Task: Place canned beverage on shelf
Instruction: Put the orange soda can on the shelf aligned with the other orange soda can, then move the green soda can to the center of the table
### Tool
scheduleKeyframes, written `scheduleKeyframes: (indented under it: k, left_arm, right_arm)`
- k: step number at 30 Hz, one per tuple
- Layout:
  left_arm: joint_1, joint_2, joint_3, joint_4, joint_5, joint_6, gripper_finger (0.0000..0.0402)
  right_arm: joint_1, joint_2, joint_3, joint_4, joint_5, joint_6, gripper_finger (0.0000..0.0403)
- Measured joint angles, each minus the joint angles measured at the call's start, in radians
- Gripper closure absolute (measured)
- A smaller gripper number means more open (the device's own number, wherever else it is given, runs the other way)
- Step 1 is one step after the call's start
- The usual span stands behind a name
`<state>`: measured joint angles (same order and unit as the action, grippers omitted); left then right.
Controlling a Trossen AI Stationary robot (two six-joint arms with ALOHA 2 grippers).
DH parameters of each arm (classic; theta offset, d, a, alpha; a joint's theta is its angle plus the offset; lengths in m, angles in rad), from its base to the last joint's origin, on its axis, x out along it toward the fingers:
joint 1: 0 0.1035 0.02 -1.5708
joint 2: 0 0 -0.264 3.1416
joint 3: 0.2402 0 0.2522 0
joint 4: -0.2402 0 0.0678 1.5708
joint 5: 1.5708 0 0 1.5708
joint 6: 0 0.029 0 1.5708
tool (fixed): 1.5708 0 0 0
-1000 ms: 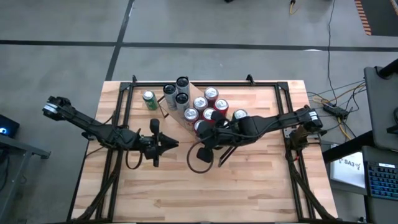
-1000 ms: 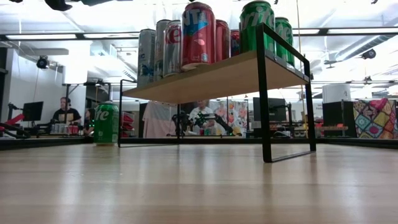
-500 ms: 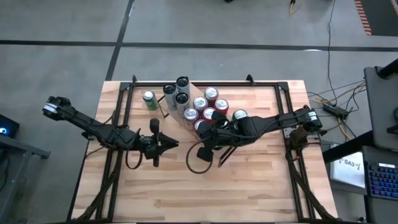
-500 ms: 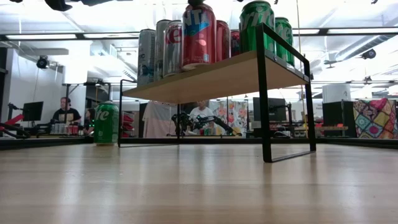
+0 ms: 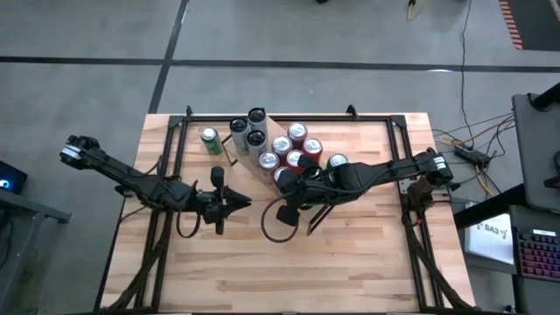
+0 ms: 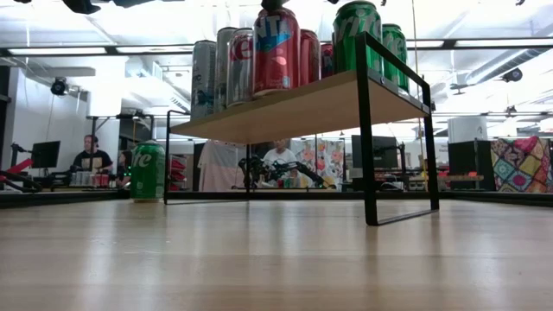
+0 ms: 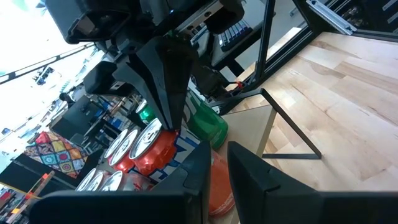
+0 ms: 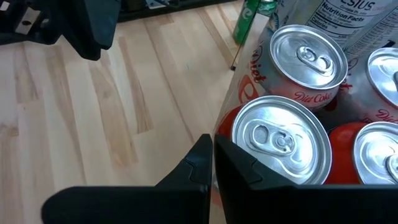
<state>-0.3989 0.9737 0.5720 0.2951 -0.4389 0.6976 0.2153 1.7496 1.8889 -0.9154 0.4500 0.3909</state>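
My table is a light plank top with a black rail frame along its sides. It stands on a grey floor crossed by dark lines. Off to one side of it, loose cables trail beside a keyboard. Looking level across the planks into the room behind, I see a seated person by a dark monitor, another person farther back, a bright patchwork cloth, and strip lights on the ceiling.
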Motion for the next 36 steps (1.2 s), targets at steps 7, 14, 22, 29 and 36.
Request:
scheduleKeyframes:
  k: [7,14,22,29,36]
  left_arm:
    - [0.000,-0.001,0.000,-0.001,0.000,0.000,0.0364]
    - [-0.001,-0.027,0.006,0.005,-0.042,-0.026,0.0364]
    - [-0.001,-0.029,0.133,-0.066,-0.240,-0.195,0.0364]
    - [0.002,-0.015,0.299,-0.384,-0.568,-0.487,0.0364]
    - [0.090,-0.010,0.551,-0.873,-0.609,-0.677,0.0364]
  right_arm:
    - [0.022,-0.004,0.021,0.026,-0.003,-0.067,0.0394]
    - [0.053,-0.039,0.093,-0.010,-0.097,-0.228,0.0394]
    - [0.053,-0.144,0.082,-0.144,-0.108,-0.321,0.0394]
    - [0.053,-0.239,0.062,-0.192,-0.109,-0.380,0.0394]
    - [0.051,-0.318,-0.013,-0.194,-0.108,-0.422,0.0394]
